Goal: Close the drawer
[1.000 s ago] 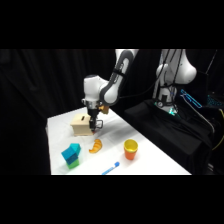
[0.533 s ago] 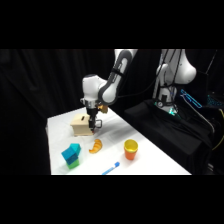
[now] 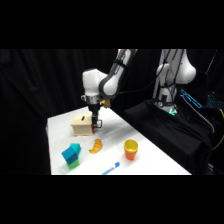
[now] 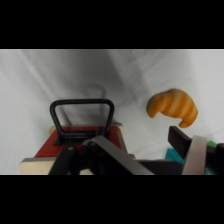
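At the far left of the desk (image 3: 57, 130), the gripper (image 3: 95, 122) hangs right at the wooden box's (image 3: 81, 125) front.

Side view shows the white arm reaching down to the box, with a teal block (image 3: 71, 154), a croissant (image 3: 96, 145), a yellow-orange cup (image 3: 131, 149) and a blue pen (image 3: 112, 168) nearer. Wrist view shows the drawer (image 4: 85, 139): orange-red front, dark loop handle (image 4: 81, 118) standing out, croissant to its right. The gripper is spread.
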Controlling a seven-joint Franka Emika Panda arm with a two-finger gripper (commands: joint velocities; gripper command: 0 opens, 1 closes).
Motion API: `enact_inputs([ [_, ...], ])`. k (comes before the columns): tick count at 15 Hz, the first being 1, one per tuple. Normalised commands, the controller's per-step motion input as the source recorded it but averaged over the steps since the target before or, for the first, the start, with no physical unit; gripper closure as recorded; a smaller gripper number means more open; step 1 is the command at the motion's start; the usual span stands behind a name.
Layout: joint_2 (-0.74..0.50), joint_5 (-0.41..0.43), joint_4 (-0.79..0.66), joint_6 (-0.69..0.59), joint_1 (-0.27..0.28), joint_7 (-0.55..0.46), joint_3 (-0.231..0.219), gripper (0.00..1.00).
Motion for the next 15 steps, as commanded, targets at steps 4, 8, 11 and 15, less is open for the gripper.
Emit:
enact_inputs([
  [4, -0.42, 0.095, -0.16, -0.34, -0.071, -0.21, 0.023, 0.0],
  [8, -0.34, 0.072, -0.01, -0.38, -0.062, -0.19, -0.036, 0.0],
  [11, -0.27, 0.052, 0.06, -0.35, -0.042, -0.16, -0.05, 0.0],
  [15, -0.2, 0.025, 0.09, -0.28, -0.029, -0.11, -0.044, 0.0],
])
